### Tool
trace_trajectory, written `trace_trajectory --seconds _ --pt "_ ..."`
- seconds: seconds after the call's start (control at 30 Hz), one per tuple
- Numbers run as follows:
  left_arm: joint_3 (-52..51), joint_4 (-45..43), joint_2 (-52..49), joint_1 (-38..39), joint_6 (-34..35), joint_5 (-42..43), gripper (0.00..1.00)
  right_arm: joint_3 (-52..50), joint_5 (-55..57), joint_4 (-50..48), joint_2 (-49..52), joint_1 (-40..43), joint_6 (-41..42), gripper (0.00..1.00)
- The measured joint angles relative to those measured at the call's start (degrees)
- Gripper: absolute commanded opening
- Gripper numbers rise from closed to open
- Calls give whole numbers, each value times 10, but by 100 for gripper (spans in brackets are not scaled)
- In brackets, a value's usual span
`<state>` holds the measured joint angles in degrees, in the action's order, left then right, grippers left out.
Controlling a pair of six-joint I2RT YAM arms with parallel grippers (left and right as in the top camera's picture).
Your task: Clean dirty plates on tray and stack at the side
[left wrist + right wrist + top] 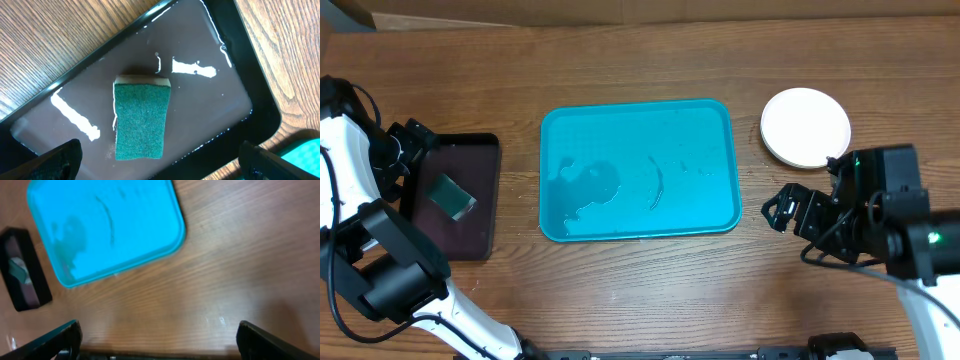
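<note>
A: Big stuff first?
B: You've got the wood surface, with the turquoise tray mid-frame and wet-looking patches on its left half.
A: Next?
B: Black tray at the left edge of the overhead, apart from the turquoise one.
A: Plates?
B: White plate upper right, on the surface near the tray's right end, not touching. You can't tell if others sit under it.
A: End effectors?
B: Your right end effector is lower right, below the plate, fingers apart, empty. Your left end effector hangs over the black tray, fingers wide apart, empty.
A: Smallest?
B: Green sponge, flat in the black tray, below the left fingers.
</note>
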<state>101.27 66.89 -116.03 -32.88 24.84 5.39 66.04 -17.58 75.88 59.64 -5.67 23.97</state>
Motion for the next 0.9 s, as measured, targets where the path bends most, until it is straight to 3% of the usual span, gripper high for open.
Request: trace_trajectory --seconds 0.3,0.63,0.9 --pt "0 0 0 0 0 0 100 -232 -33 -321 -240 -4 -48 100" --pt "0 0 0 0 0 0 100 -429 -43 -490 -449 -4 -94 100" --pt "0 0 0 0 0 0 100 -528 -47 -640 -530 -4 -98 100"
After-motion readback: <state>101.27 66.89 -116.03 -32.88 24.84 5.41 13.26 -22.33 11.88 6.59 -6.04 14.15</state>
